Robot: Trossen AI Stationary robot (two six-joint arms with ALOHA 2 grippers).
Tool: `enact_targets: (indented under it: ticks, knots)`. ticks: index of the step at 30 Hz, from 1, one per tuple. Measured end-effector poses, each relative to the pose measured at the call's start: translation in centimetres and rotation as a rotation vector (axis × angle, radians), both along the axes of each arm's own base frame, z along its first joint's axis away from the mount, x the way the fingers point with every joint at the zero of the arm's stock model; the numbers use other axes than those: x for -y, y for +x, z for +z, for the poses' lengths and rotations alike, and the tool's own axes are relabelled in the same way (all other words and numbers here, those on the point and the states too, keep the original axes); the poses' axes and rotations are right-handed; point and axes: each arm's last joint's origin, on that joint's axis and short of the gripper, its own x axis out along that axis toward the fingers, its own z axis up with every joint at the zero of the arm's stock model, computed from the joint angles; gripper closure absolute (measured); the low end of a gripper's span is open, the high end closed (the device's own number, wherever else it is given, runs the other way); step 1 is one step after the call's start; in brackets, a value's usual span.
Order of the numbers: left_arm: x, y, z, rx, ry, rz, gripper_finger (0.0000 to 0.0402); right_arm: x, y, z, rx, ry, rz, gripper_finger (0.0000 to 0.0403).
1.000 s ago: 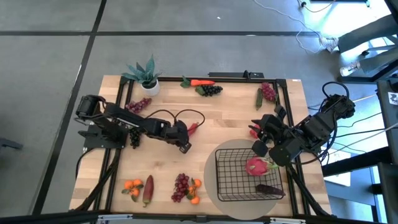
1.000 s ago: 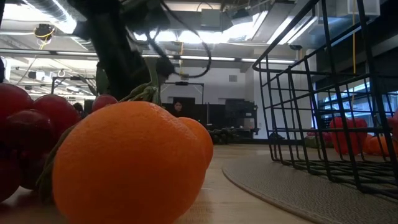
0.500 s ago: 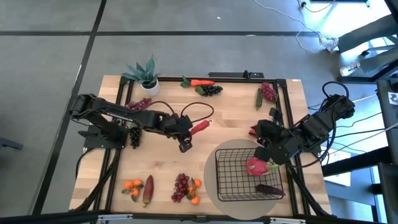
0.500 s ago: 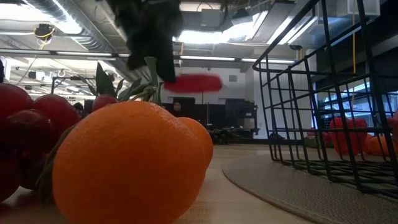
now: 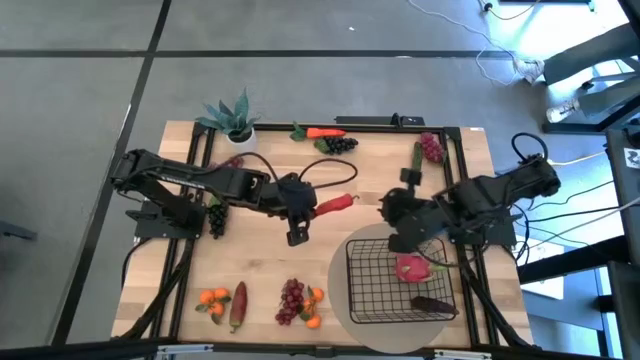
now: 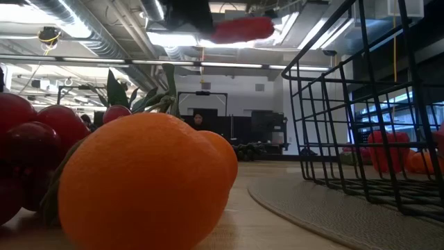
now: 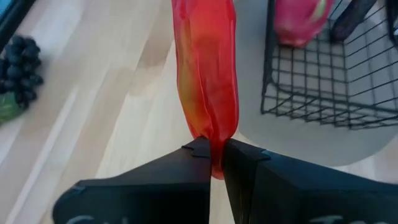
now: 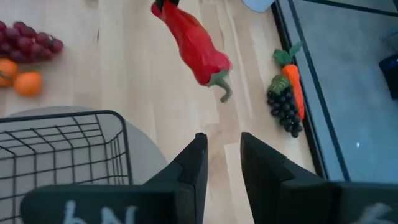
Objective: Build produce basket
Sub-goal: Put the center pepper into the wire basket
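A long red pepper [image 5: 334, 204] hangs above the table's middle with my left gripper [image 5: 308, 208] shut on it. It also shows in the left wrist view [image 7: 207, 68], in the right wrist view [image 8: 189, 40] and high in the low view [image 6: 243, 29]. To its right, the black wire basket [image 5: 400, 290] stands on a round grey mat [image 5: 342, 285]. The basket holds a pink dragon fruit [image 5: 412, 267] and a dark piece [image 5: 432, 302]. My right gripper [image 5: 397, 222] hovers over the basket's far left corner, open [image 8: 224, 149], with nothing between its fingers. My left gripper pinches the pepper's narrow tip end [image 7: 216, 152] between its two fingertips. The fingers slant down toward the table's right side and the pepper runs on in line with them. The pepper is lifted clear, its green stem [image 8: 222, 87] at the free end.
A potted plant [image 5: 235, 118], a carrot [image 5: 325, 132] and dark grapes [image 5: 340, 145] line the far edge. Red grapes [image 5: 431, 148] lie far right. Oranges [image 5: 213, 297], a potato [image 5: 238, 305] and grapes [image 5: 291, 298] lie near the front edge, filling the low view [image 6: 146, 180].
My left gripper has risen from the table with the red pepper, rolling and drifting toward the table's right; the pepper is now lifted clear. My right gripper has swung toward the table's left, over the basket's far left corner, and has rolled.
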Motion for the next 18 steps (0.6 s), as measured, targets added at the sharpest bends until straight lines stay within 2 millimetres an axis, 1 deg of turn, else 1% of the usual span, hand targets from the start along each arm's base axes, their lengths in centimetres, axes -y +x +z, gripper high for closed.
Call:
enact_targets:
  ticks: [4, 12, 18]
  knots:
    - [0.1, -0.1, 0.6, 0.0, 0.012, -0.014, 0.0397, 0.8, 1.5, -0.6, -0.023, -0.025, 0.009, 0.0323]
    - [0.2, -0.1, 0.6, -0.001, 0.012, -0.015, 0.0397, 2.2, 3.6, -1.6, -0.086, -0.039, 0.049, 0.0323]
    - [0.2, -0.1, 0.6, -0.002, 0.014, -0.016, 0.0397, 3.1, 5.1, -2.4, -0.116, -0.014, 0.096, 0.0323]
